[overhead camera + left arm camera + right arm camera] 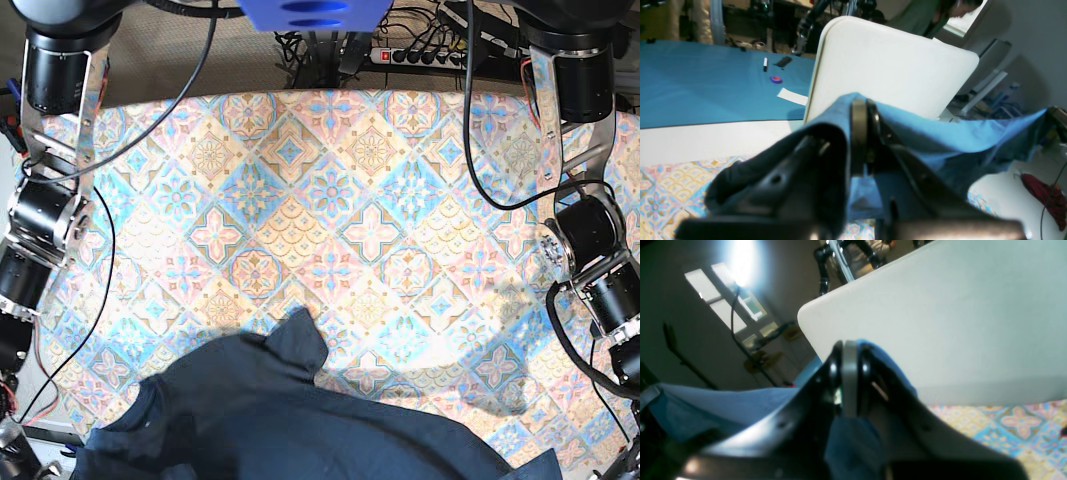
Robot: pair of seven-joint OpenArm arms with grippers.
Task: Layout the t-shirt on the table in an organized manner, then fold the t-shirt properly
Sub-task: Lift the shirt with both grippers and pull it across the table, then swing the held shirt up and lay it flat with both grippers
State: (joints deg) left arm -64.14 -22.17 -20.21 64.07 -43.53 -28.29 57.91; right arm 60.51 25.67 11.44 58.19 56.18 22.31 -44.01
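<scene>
The patterned surface [330,200] stretches wide beyond both arms, mostly bare, and the t-shirt [270,420] hangs lifted over its near edge, slung like a hammock between the two sets of fingers. The left fingers [863,133] are pinched tight on one edge of the cloth, which drapes away to their right; the right fingers [850,380] are clamped just as tight on the other edge, fabric trailing to their left
</scene>
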